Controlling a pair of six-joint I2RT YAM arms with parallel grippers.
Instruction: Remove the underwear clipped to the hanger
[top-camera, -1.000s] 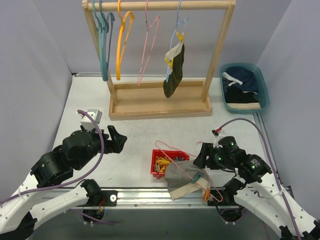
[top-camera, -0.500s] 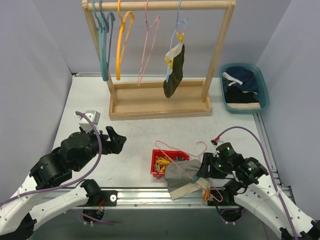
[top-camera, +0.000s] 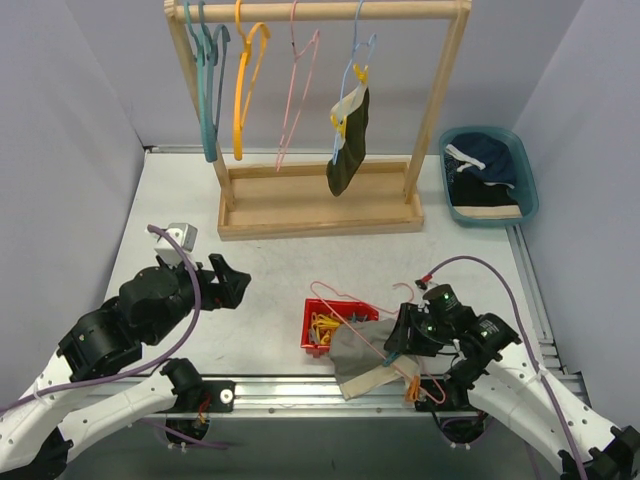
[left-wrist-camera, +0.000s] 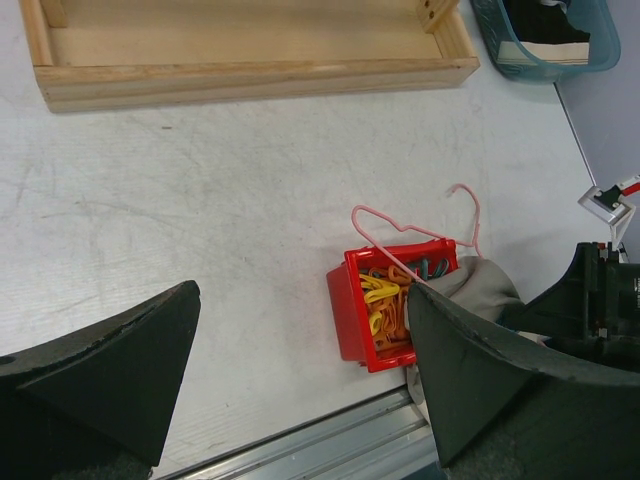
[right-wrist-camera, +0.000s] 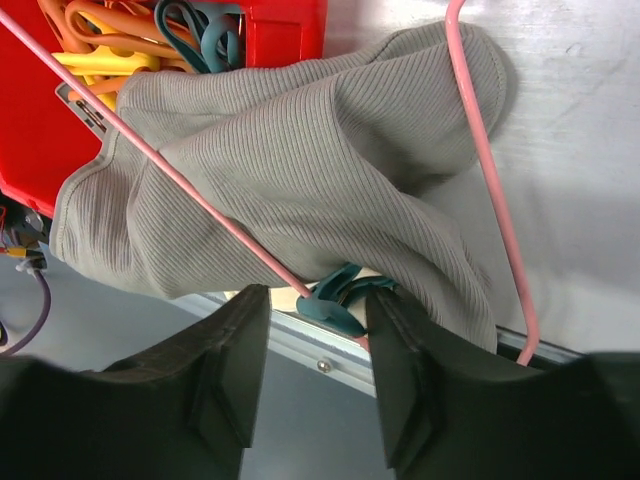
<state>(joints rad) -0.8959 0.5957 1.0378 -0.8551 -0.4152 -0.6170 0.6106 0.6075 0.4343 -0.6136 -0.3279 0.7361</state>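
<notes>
Top view, dark olive-black cloth brief (top-camera: 348, 140): hangs clipped to a pale blue wire hanger (top-camera: 371, 43) on the wooden rack (top-camera: 320, 215), at the far side of the tabletop (top-camera: 270, 270).
Top view, grey-beige ribbed brief (top-camera: 362, 352): lies at the tabletop's near edge, touching the right side of a small red plastic box (top-camera: 310, 330); a pink wire hanger (top-camera: 340, 292) crosses it.
Top view, navy brief (top-camera: 492, 152): in the teal plastic bin (top-camera: 490, 221) by the right edge.
Top view, open room: a wide stretch of tabletop between rack base and red box.
Left wrist view, left jaws: released and spread wide above the tabletop, with the red box (left-wrist-camera: 345, 320) and grey-beige brief (left-wrist-camera: 485, 285) beyond the right-hand one, farther off.
Right wrist view, right jaws: parted, one either side of a teal clip (right-wrist-camera: 335, 300) at the grey-beige brief's (right-wrist-camera: 300, 150) near hem, over the tabletop's front edge.
</notes>
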